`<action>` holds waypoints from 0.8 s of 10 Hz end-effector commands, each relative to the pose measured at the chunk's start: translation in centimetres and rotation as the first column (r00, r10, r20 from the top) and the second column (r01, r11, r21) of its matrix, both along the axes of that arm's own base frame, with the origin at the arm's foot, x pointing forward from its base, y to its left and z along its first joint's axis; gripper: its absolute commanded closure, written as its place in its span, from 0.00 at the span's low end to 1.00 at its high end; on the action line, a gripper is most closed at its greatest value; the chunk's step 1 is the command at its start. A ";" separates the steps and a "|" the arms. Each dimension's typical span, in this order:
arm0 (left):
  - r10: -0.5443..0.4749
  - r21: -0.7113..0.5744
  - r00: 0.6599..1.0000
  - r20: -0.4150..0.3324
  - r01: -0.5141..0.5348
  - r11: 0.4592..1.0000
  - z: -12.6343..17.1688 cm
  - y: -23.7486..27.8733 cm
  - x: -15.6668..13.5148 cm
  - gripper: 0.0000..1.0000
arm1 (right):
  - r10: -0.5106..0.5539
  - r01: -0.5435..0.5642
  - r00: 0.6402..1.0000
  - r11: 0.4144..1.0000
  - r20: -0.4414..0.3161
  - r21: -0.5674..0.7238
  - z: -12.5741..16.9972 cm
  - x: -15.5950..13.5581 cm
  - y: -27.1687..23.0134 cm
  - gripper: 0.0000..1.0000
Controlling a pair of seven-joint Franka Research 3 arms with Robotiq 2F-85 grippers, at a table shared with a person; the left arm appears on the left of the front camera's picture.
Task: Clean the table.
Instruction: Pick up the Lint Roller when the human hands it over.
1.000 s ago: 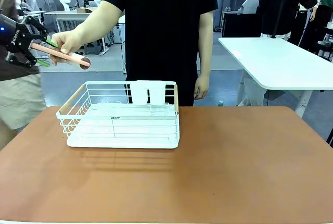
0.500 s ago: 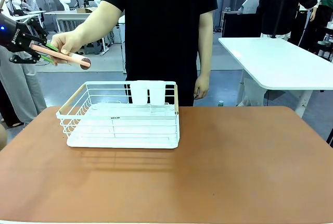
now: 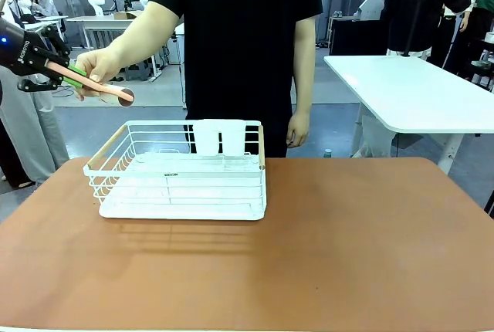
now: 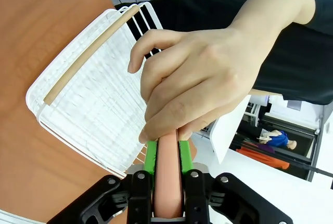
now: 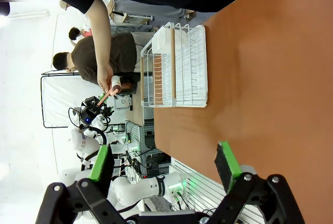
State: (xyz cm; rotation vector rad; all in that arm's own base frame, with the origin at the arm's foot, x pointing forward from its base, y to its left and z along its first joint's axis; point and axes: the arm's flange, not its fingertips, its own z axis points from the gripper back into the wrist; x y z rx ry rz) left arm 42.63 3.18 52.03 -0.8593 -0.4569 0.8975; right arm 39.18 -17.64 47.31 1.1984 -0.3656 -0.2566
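Our left tool [image 3: 72,74] is clamped on a pink tube [image 3: 104,89] that a person's hand [image 3: 96,64] also grips, high above the table [image 3: 347,247], which carries a white rack [image 3: 181,171]; our right tool [image 5: 163,162] has its jaws apart

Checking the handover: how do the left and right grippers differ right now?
Left gripper is shut on the pink cylinder; right gripper stands open, holding nothing. Left gripper meets the person's hand, which also grips the cylinder; right gripper is far from it. Both have green pads.
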 end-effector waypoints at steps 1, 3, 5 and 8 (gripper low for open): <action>-0.009 -0.005 0.999 0.052 0.009 1.000 -0.6 1.0 0.1 1.00 | 0.008 -0.008 1.000 1.000 0.009 0.006 0.2 -0.1 0.0 0.00; 0.000 0.000 1.000 0.000 0.000 1.000 0.0 0.0 0.0 1.00 | 0.008 -0.008 1.000 1.000 0.009 0.006 0.2 -0.1 0.0 0.00; 0.000 0.000 1.000 0.000 0.000 1.000 0.0 0.0 0.0 1.00 | 0.008 -0.008 1.000 1.000 0.009 0.006 0.2 -0.1 0.0 0.00; 0.000 0.000 1.000 0.000 0.000 1.000 0.0 0.0 0.0 1.00 | 0.008 -0.008 1.000 1.000 0.009 0.006 0.2 -0.1 0.0 0.00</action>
